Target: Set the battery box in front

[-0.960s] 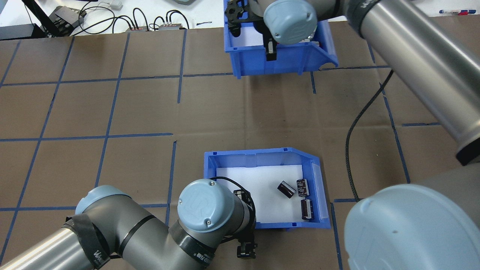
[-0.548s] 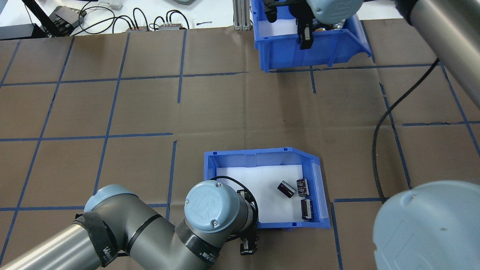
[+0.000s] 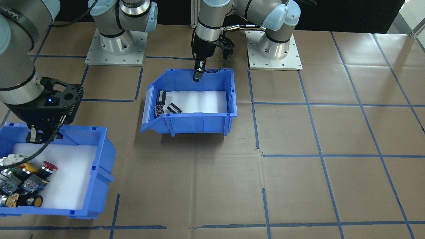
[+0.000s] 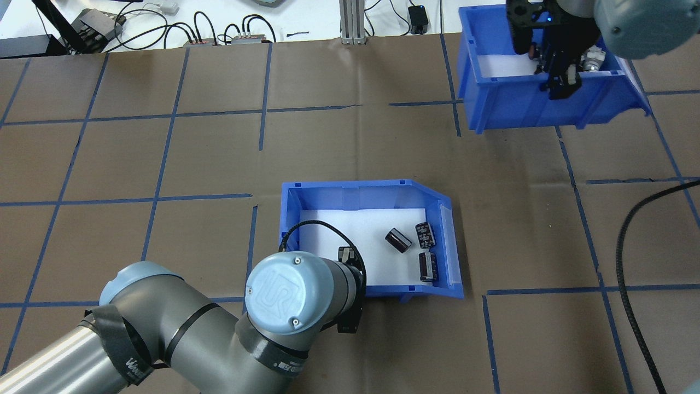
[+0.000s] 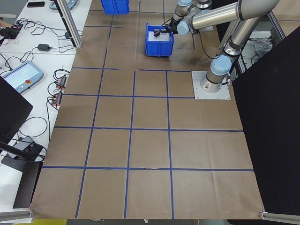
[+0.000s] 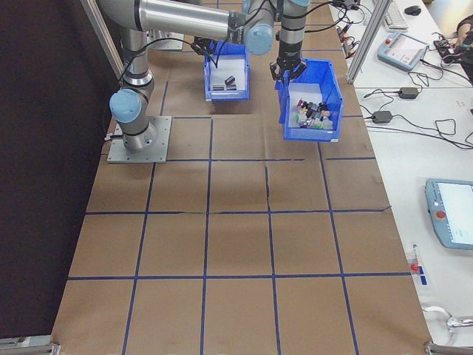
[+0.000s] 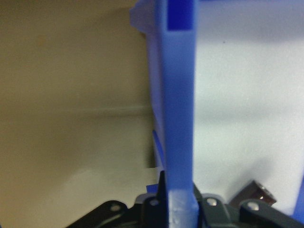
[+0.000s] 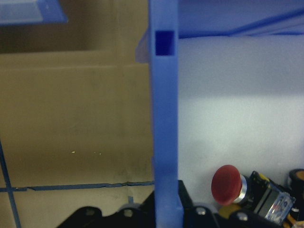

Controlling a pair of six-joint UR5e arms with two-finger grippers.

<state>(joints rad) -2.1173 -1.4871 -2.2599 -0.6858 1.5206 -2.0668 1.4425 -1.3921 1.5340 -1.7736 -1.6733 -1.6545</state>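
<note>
Battery box: blue bin, white liner, three dark cells bunched at its sloped-cut end. Held just above the table near mid-width, on the robot's side, long axis across the table, cut end toward the robot's right. Left gripper: straddles the box's near wall, the one toward the robot's base; in the left wrist view that wall runs straight up between the fingers, so pinched on the wall by the look of it. Box therefore lies directly ahead of this gripper, away from the base. Judged direction for the coming move: forward, straight out from the robot, wall trailing in the carry. Left arm plainly the nearer. Right gripper: far off at the table's far right, clamped likewise over the wall of the switch bin, with a red button close beside the fingers inside it. The two bins well apart.
</note>
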